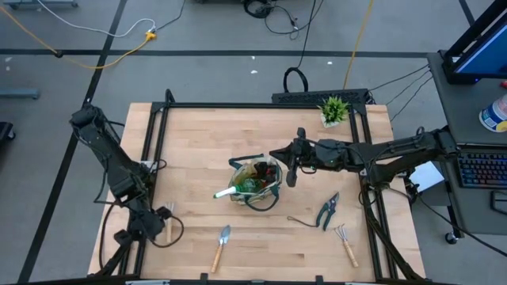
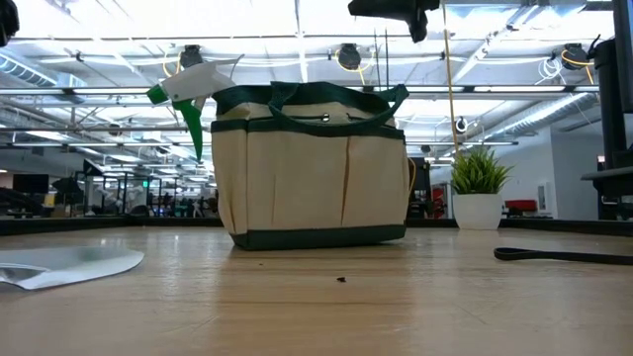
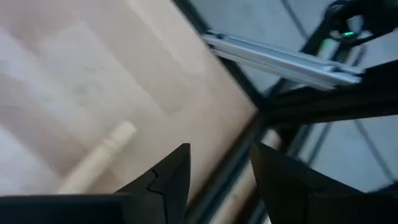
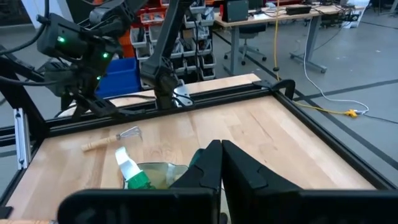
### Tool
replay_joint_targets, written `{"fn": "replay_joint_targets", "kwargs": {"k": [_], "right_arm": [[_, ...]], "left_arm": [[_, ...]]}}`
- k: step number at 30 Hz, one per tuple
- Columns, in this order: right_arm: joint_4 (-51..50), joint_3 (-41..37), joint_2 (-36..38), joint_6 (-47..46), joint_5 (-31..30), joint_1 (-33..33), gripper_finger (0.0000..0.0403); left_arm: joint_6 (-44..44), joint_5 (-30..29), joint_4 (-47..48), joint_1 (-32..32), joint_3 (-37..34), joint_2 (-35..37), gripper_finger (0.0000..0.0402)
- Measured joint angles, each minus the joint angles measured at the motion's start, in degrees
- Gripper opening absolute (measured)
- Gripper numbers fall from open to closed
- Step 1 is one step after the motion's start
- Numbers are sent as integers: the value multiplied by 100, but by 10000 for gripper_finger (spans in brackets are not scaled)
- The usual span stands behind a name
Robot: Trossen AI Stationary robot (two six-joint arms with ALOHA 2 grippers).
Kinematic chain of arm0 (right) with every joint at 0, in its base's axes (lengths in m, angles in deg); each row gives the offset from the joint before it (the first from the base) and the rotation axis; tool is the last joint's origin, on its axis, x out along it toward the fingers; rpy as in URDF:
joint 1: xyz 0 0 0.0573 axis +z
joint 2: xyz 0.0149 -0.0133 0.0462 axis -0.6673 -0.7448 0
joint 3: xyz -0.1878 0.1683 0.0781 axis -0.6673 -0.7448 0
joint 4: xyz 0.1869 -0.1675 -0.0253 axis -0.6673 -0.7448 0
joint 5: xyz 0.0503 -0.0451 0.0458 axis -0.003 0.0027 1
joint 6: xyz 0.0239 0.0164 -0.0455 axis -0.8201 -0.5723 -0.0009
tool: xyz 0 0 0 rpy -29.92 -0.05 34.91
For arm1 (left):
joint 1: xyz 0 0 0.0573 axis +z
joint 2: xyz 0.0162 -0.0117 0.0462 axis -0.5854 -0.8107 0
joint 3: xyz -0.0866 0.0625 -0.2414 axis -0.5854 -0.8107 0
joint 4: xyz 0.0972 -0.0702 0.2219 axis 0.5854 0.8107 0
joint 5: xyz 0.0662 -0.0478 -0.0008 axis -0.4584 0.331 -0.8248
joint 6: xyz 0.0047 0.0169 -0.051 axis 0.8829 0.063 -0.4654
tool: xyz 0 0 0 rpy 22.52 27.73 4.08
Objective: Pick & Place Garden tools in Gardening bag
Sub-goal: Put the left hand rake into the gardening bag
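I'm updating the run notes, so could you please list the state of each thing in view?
gardening bag: upright, open.
spray bottle: in bag, nozzle sticking out.
trowel: lying on table.
pruning shears: lying on table.
fork-rake: lying on table.
left gripper: open, empty.
right gripper: shut, empty, beside bag.

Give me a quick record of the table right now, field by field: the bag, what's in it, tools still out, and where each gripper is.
bag: gardening bag upright mid-table
in bag: green spray bottle, nozzle sticking out over the rim
tools still out: trowel, pruning shears, fork-rake, a wooden-handled tool beside the left gripper
left gripper: low at the table's left front edge, parted
right gripper: above the bag's right side, shut, empty
other: potted plant at the far edge
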Motion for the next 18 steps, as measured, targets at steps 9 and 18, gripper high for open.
{"fn": "replay_joint_targets", "kwargs": {"k": [9, 18], "right_arm": [[4, 0, 0, -4, -4, 0, 0], [4, 0, 0, -118, -9, -4, 0]], "left_arm": [[1093, -1030, 246, 562, 0, -92, 175], [2297, -907, 642, 1063, 20, -851, 175]]}}
